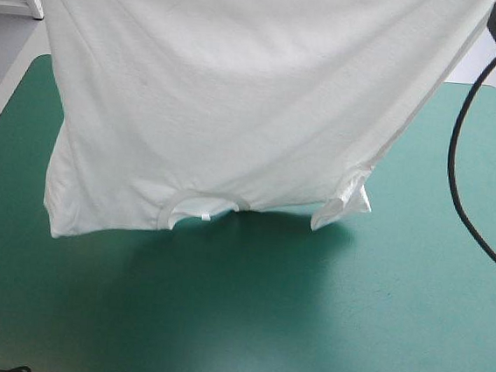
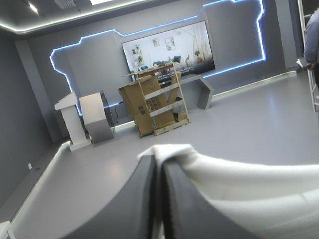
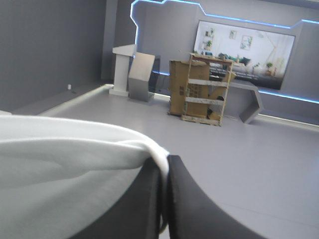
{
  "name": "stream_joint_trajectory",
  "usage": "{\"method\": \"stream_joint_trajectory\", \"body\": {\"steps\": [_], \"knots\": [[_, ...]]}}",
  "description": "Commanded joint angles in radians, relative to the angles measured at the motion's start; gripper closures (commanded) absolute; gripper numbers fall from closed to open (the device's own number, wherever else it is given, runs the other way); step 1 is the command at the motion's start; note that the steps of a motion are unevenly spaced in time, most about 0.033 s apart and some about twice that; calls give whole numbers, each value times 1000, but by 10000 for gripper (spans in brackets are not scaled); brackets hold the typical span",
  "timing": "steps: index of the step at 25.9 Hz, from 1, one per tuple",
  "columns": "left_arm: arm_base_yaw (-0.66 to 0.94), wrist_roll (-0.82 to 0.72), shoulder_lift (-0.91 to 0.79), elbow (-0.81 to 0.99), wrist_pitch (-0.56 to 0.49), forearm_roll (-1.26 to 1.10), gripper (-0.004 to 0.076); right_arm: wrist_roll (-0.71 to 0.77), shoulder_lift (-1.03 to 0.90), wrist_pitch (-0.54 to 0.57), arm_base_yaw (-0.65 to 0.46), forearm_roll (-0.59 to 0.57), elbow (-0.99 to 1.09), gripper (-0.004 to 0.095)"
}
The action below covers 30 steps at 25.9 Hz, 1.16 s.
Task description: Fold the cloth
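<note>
We hold the T-shirt (image 1: 221, 104) up high over the desk (image 1: 322, 334), spread wide between our two claws. The left claw (image 2: 159, 162) pinches the top edge on the left, and the right claw (image 3: 166, 164) pinches it on the right. The neck hole (image 1: 204, 206) hangs low, near the desk. We see no fold yet, so we think all the folding is left to do.

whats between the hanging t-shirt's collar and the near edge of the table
Only bare teal-green cover, with the shadow of the T-shirt falling across it; nothing else lies on that stretch. The high view shows this.
</note>
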Motion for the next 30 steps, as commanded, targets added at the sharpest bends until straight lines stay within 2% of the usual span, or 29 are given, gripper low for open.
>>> {"method": "stream_joint_trajectory", "body": {"steps": [1,2,6,7,9,12,14,17,22,26,28,30], "knots": [[0,9,-44,-15,-67,7,705,-30,-17,-168,-7,71,-22,925],[0,19,-44,-15,-59,7,705,-43,-15,-189,-7,115,-22,925],[0,19,-21,5,-54,7,705,-57,30,-246,-7,169,-22,925],[0,19,-8,27,-63,13,705,-73,62,-268,-7,158,-22,925],[0,-27,37,71,-97,46,705,-81,135,-307,-7,59,-22,925],[0,-113,119,108,-195,157,705,-57,242,-426,-10,-47,-22,926],[0,-127,166,108,-275,196,705,12,286,-545,-33,-102,-22,925],[0,-131,218,108,-412,188,705,122,323,-735,-89,-97,-24,925],[5,-128,233,108,-585,191,705,198,326,-871,-164,-89,-26,925],[56,-128,233,78,-677,184,705,218,322,-876,-235,-50,-56,925],[85,-134,233,63,-650,184,705,198,322,-807,-278,19,-76,925],[120,-134,233,63,-584,184,705,174,322,-683,-327,86,-83,925]]}}
